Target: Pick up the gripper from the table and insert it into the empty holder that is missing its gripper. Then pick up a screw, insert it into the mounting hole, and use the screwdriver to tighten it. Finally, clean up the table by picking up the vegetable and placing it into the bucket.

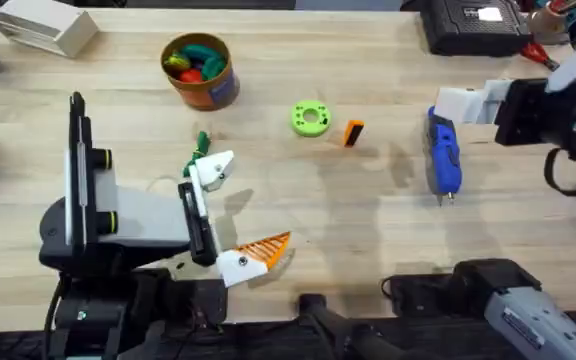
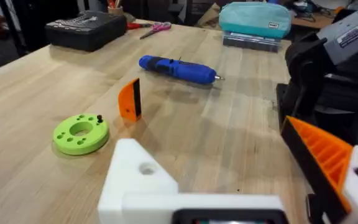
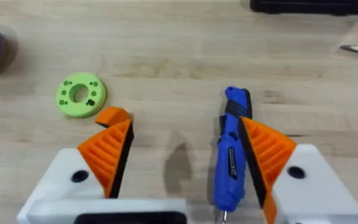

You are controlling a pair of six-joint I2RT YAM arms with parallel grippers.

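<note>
While right gripper (image 3: pixel 185 168) hovered over right part of tabletop (image 1: pixel 368 210), fingers spread wide, nothing pinched; screwdriver (image 1: pixel 443 155) lay flat beside one orange finger (image 3: pixel 263 149), contact unclear. Loose gripper (image 1: pixel 353 133) stood mid-tabletop just beside green ring (image 1: pixel 309 118). Left gripper (image 1: pixel 233 215) near front edge: one orange finger (image 1: pixel 266 248), other side bare white holder (image 1: pixel 211 170), spread, empty. Vegetable (image 1: pixel 201 142) just beyond holder. Bucket (image 1: pixel 199 70) toward far edge, toys inside.
</note>
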